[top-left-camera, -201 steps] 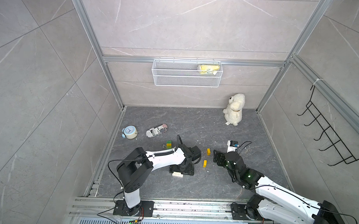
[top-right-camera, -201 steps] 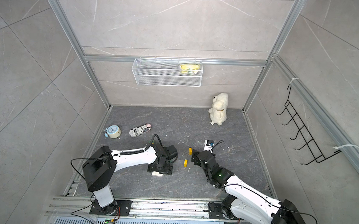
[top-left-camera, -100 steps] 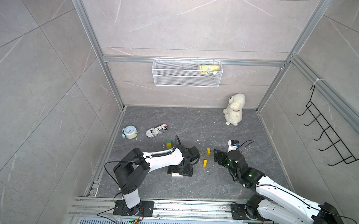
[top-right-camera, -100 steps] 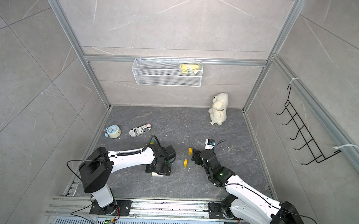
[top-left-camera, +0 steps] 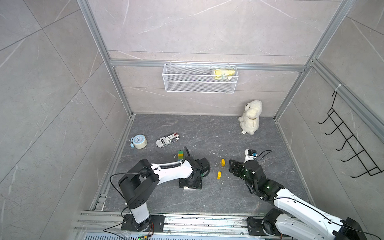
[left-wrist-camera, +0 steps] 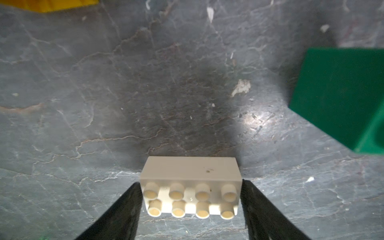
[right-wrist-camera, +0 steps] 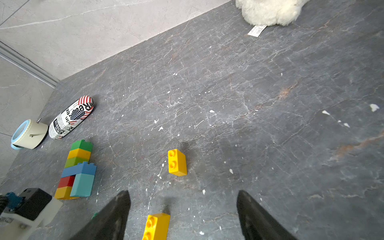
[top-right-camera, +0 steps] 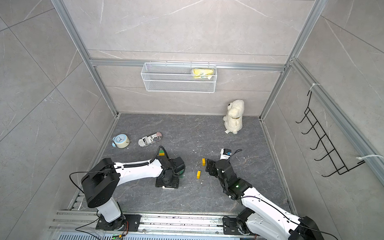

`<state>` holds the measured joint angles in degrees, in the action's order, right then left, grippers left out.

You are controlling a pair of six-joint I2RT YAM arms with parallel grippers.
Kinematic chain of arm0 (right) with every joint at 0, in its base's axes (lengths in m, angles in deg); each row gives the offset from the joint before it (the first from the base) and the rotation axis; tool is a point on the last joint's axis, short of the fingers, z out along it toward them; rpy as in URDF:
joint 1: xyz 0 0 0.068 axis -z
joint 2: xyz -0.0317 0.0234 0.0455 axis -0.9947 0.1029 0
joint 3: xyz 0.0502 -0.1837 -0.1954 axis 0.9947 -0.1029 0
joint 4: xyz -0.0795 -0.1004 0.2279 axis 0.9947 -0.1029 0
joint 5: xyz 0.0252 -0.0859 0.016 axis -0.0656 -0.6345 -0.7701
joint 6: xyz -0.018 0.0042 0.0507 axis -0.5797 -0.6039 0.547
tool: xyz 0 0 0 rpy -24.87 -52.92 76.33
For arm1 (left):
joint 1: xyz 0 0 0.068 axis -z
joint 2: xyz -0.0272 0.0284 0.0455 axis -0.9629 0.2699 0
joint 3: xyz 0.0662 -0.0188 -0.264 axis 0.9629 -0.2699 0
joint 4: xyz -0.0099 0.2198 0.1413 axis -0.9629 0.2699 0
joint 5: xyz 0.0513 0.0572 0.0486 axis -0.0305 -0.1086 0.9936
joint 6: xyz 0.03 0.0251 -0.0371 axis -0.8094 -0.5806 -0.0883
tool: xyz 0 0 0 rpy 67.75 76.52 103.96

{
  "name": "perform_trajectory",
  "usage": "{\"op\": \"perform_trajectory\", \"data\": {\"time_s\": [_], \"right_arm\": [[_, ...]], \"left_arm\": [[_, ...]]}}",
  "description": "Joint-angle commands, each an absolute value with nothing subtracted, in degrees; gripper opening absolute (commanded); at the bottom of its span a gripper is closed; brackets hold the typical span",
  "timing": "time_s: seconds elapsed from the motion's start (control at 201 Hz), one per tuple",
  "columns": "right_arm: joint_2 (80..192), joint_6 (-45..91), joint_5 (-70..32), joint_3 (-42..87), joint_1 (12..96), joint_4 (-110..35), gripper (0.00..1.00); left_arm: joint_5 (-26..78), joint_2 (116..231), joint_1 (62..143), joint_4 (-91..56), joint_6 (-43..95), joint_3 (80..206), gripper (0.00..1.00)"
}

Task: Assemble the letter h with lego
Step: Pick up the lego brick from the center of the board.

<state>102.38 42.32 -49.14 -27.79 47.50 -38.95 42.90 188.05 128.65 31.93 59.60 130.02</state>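
Gripping the white brick [left-wrist-camera: 190,188] well means squeezing its short ends evenly, then lifting straight. It lies on the floor [left-wrist-camera: 124,83] between the fingers of the left gripper [left-wrist-camera: 191,184], which meet both ends; a firm hold cannot be told. The right gripper [right-wrist-camera: 182,192] stands open, a yellow brick [right-wrist-camera: 156,226] between its fingers.

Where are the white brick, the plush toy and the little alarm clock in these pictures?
white brick [left-wrist-camera: 190,188]: left wrist view, on its studded face.
plush toy [top-left-camera: 250,118]: in a top view, on its chest.
alarm clock [top-left-camera: 138,139]: in a top view, on its dial.
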Motion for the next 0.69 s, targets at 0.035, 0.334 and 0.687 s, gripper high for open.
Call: {"op": "perform_trajectory", "data": {"time_s": [0.035,0.334,0.687], "right_arm": [[102.84,43.07,-48.29,-28.21,47.97,-39.03,0.83],[102.47,43.5,-48.22,-28.21,48.46,-39.55,0.82],[101.52,45.35,-49.01,-28.34,50.34,-42.01,0.81]], "left_arm": [[41.26,187.5,128.31,31.18,60.02,129.85,0.64],[41.3,186.53,128.77,33.25,60.59,131.26,0.36],[44.15,187.65,133.14,44.4,62.79,148.63,0.12]]}}
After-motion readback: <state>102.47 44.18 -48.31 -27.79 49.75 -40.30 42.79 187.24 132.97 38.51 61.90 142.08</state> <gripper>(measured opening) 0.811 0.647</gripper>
